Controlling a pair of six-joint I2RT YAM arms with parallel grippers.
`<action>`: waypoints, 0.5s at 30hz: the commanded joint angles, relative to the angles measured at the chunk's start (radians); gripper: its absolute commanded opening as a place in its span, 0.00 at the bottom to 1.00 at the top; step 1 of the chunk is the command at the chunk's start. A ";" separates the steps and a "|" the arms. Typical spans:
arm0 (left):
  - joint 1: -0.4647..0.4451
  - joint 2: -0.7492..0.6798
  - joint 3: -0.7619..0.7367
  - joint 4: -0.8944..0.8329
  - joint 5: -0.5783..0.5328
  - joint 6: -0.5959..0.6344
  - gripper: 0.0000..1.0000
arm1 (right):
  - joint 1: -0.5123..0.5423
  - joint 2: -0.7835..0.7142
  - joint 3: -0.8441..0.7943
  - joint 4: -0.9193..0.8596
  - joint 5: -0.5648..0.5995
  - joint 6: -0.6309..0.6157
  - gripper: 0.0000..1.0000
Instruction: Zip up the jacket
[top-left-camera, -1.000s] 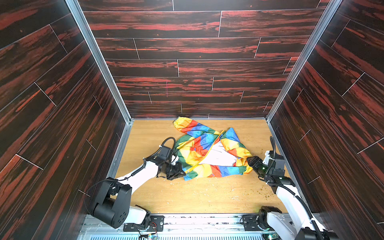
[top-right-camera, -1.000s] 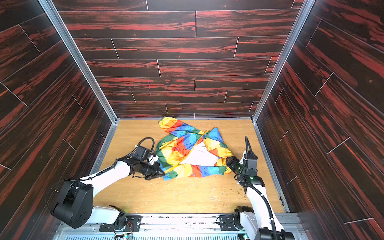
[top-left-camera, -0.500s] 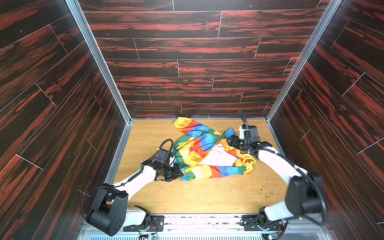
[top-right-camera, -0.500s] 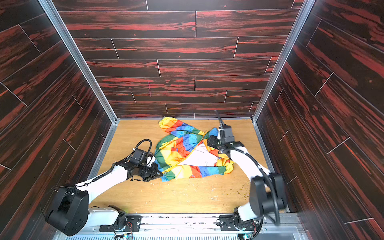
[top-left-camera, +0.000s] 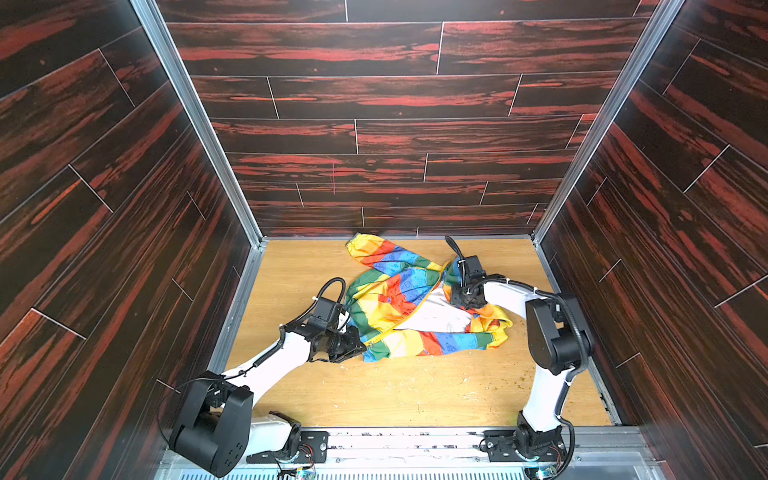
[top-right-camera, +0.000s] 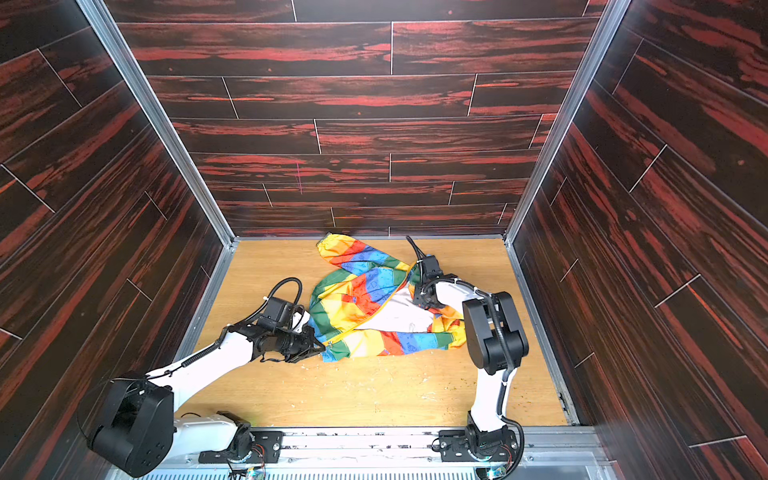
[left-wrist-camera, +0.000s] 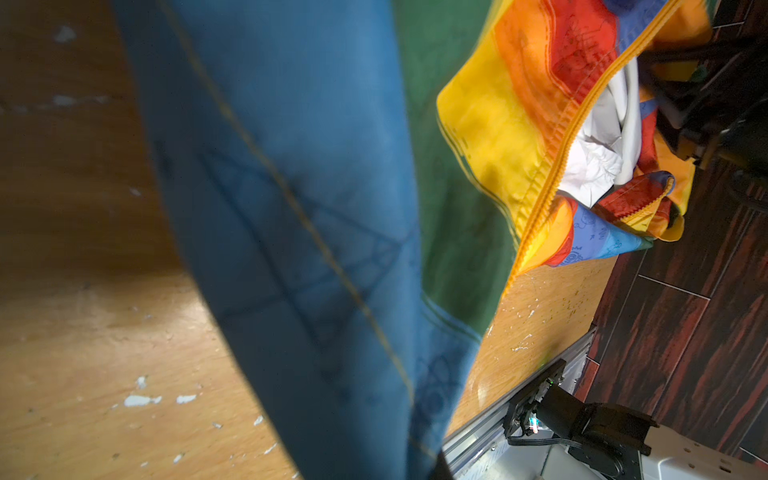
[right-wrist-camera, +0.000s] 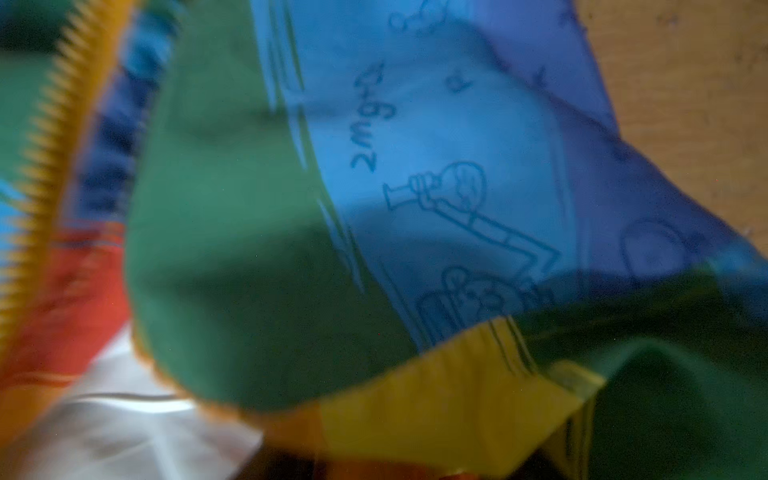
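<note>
The rainbow jacket (top-left-camera: 399, 299) (top-right-camera: 357, 299) lies crumpled and unzipped on the wooden floor, its white lining (top-left-camera: 436, 311) showing between the front panels. The yellow zipper (top-left-camera: 415, 309) (left-wrist-camera: 557, 166) runs diagonally across it. My left gripper (top-left-camera: 360, 348) (top-right-camera: 321, 348) is shut on the near-left hem corner; blue and green fabric (left-wrist-camera: 291, 249) fills the left wrist view. My right gripper (top-left-camera: 464, 300) (top-right-camera: 420, 301) points down into the right front panel near the collar. Cloth (right-wrist-camera: 374, 208) hides its jaws in the right wrist view, with zipper teeth (right-wrist-camera: 50, 124) at the edge.
Dark red wood-pattern walls (top-left-camera: 374, 124) enclose the floor (top-left-camera: 395, 390) on three sides. A metal rail (top-left-camera: 415, 440) with both arm bases runs along the front. One sleeve (top-left-camera: 374, 249) reaches toward the back wall.
My right arm swung from above the jacket's right side down onto the right front panel, and the jacket shifted a little. The left gripper kept its hold on the hem.
</note>
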 joint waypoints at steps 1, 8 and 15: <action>0.007 -0.037 0.007 -0.030 -0.023 0.018 0.00 | -0.065 -0.006 -0.012 0.024 0.034 0.032 0.20; 0.066 -0.073 0.005 -0.059 -0.048 0.026 0.00 | -0.260 -0.198 -0.094 0.066 -0.098 0.089 0.00; 0.116 -0.106 0.019 -0.117 -0.072 0.055 0.00 | -0.498 -0.306 -0.151 0.055 -0.199 0.155 0.00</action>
